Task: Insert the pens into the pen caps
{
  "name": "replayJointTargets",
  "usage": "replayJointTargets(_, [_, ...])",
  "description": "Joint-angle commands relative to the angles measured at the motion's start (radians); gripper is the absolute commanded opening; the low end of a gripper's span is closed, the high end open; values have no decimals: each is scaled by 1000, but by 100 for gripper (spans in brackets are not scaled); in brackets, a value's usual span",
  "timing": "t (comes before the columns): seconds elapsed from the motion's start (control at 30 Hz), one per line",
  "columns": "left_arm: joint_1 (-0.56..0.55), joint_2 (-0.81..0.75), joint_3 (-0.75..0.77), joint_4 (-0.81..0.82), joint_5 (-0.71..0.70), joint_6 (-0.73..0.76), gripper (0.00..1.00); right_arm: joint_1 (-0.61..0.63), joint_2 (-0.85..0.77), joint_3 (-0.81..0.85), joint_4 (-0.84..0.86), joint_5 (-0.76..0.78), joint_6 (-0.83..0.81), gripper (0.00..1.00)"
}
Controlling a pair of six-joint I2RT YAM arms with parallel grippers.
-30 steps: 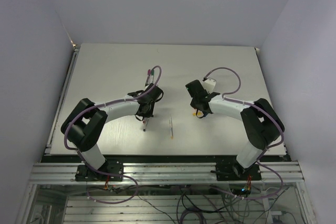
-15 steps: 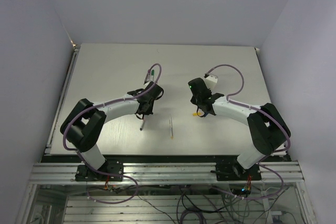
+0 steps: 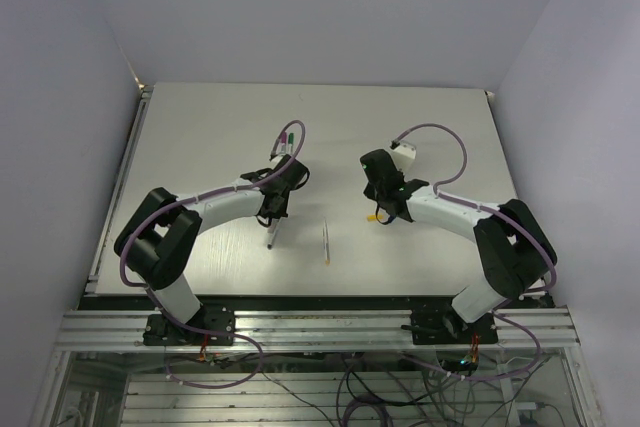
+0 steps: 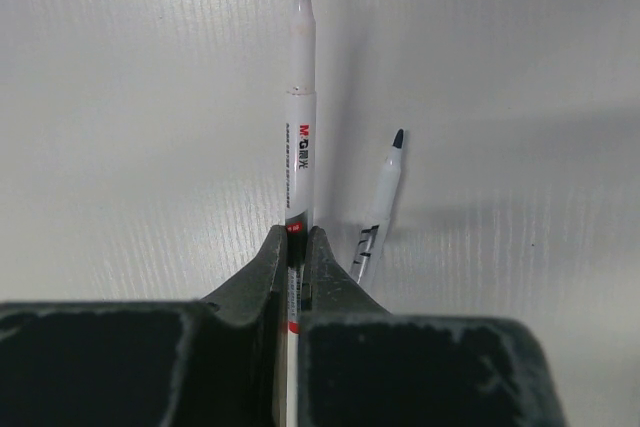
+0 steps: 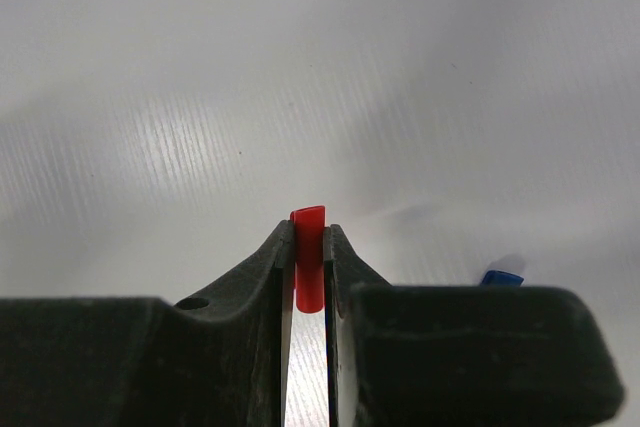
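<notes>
top external: both arms bent inward over desk (image 3: 200, 137), a loose pen (image 3: 326, 244) lying between them | left wrist: left pincer (image 4: 297, 239) clamped narrow on red-tipped pen (image 4: 300, 97), dark-tipped pen (image 4: 381, 192) just beside it on desk | right wrist: right pincer (image 5: 308, 239) pinching red cap (image 5: 309, 219), which pokes out past the fingertips; blue cap (image 5: 501, 278) near its right finger

Left fingers (image 4: 262, 275) and right fingers (image 5: 274, 265) both pinched narrowly together.
</notes>
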Motion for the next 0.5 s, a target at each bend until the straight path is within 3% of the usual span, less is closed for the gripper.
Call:
replayJointTargets(0.0, [5,-24,11,4,-12,-10,7,-1,-25,-15,25,19,-9,0])
replayJointTargets(0.23, [5,-41,33,50,-14,1,7,0,-49,-36,91,17,-57,0])
replayJointTargets(0.47, [5,-49,82,220,55,64,7,-37,-119,-46,158,22,-132,0])
